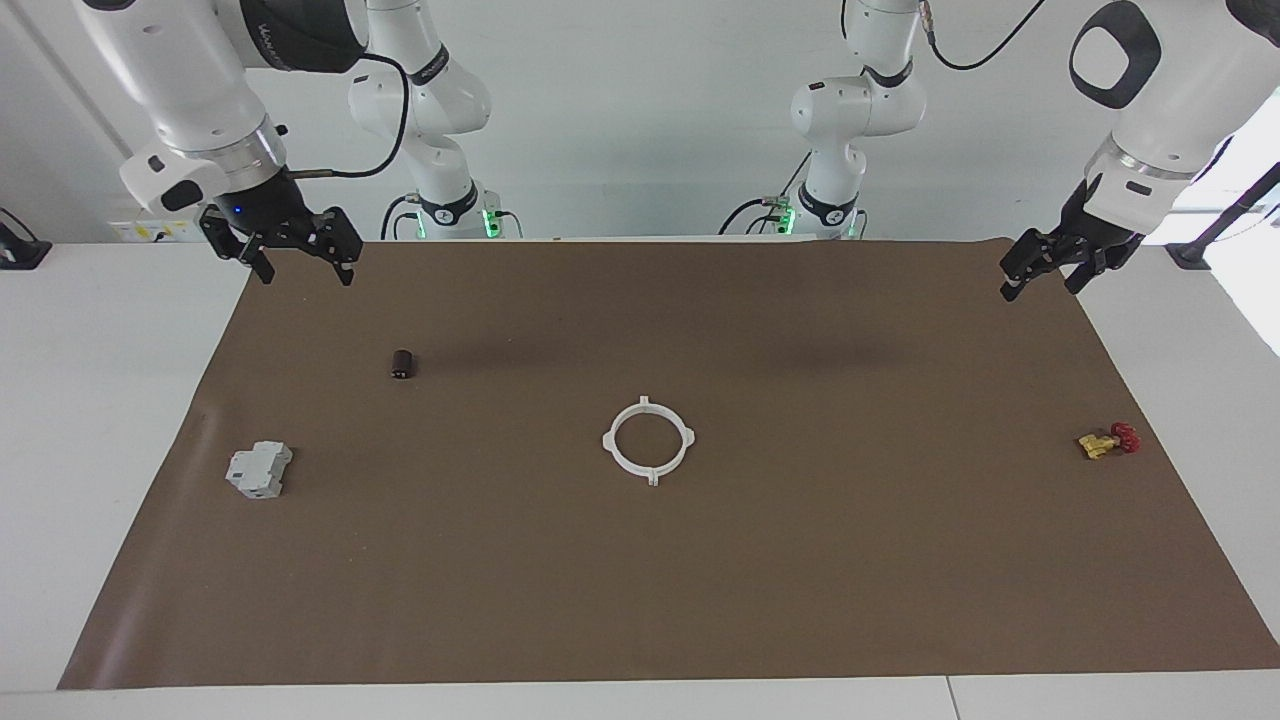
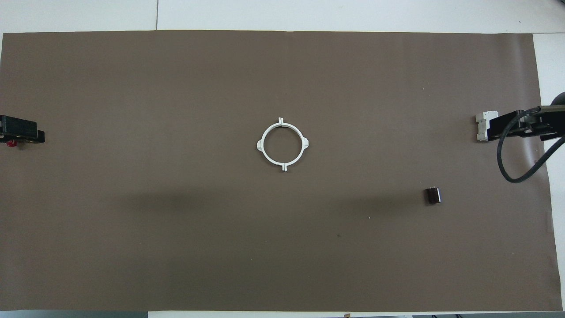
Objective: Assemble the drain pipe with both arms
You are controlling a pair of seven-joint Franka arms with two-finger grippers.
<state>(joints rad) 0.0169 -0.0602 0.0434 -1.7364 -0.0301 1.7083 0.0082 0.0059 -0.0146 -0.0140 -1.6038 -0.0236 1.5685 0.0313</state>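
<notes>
Trouble looks unlikely: drain pipe [image 1: 648, 440] lies mid-bench as one closed ring, left gripper [image 1: 1037, 274] and right gripper [image 1: 297, 254] raised at the robots' corners, fingers spread and empty, so only a stray descent could part it.

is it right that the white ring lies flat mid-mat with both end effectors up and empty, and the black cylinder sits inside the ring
Not quite. The black cylinder sits apart from the white ring, nearer the robots, toward the right arm's end; the facing view shows it. The rest holds: left end effector and right end effector are up and empty.
</notes>
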